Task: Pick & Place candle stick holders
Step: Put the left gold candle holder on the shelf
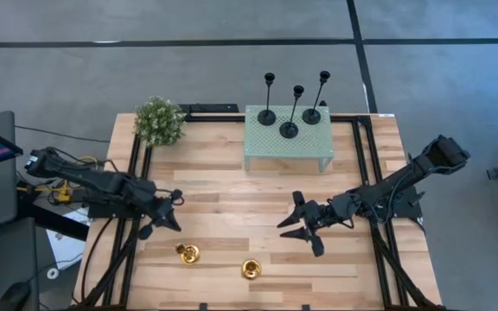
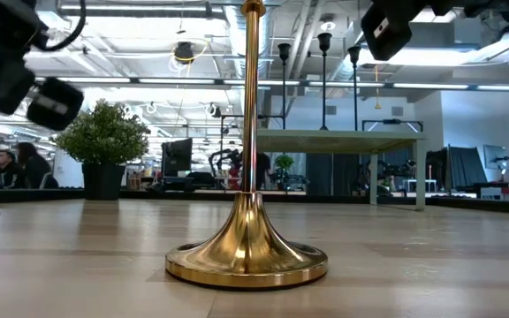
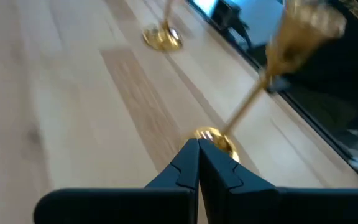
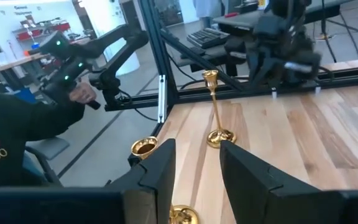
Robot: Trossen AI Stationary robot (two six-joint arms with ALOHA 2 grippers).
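Two shiny gold holders (image 1: 188, 253) on woodgrain table (image 1: 223, 173).

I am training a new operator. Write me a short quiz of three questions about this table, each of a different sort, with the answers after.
1. True or false: the three black candle holders stand on the pale green mesh stand.
2. How many gold candle holders stand on the wooden table?
3. Which pincer is open: A, the left pincer, or B, the right pincer?

Key
1. True.
2. Two; the second stands near the first, at the table's front.
3. B; in the left wrist view the left fingers are pressed together.
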